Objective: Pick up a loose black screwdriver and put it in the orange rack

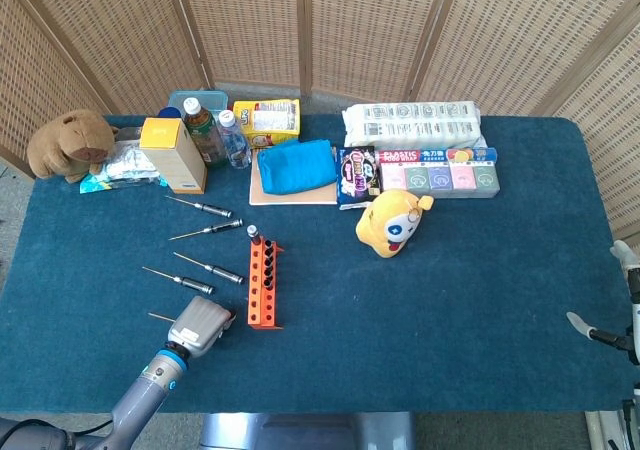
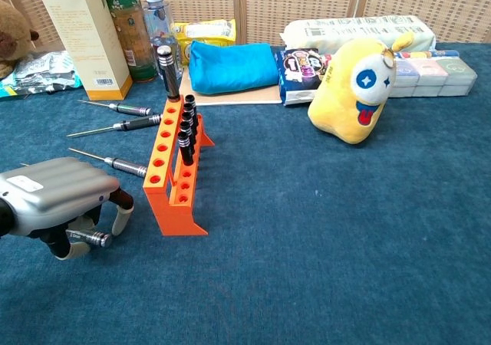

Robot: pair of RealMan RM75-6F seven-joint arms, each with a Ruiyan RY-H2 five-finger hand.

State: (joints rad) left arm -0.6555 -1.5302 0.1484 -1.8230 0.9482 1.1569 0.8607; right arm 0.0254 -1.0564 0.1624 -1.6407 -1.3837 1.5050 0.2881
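Note:
The orange rack (image 1: 264, 285) (image 2: 173, 169) stands left of the table's middle, with several black screwdrivers upright in its far holes. My left hand (image 1: 200, 325) (image 2: 61, 199) hovers low just left of the rack's near end. Its fingers curl down and pinch the handle of a black screwdriver (image 2: 88, 239), whose thin tip (image 1: 158, 317) pokes out to the left. Other loose black screwdrivers (image 1: 210, 268) (image 2: 111, 161) lie on the blue cloth beyond the hand. My right hand (image 1: 610, 335) shows only at the right edge, fingers apart and holding nothing.
A yellow plush toy (image 1: 393, 222) sits right of the rack. Along the back stand a yellow box (image 1: 174, 154), bottles (image 1: 205, 130), a blue pouch (image 1: 296, 165), snack packs (image 1: 438, 170) and a brown plush (image 1: 68, 142). The blue table (image 1: 460, 310) ends near the hand.

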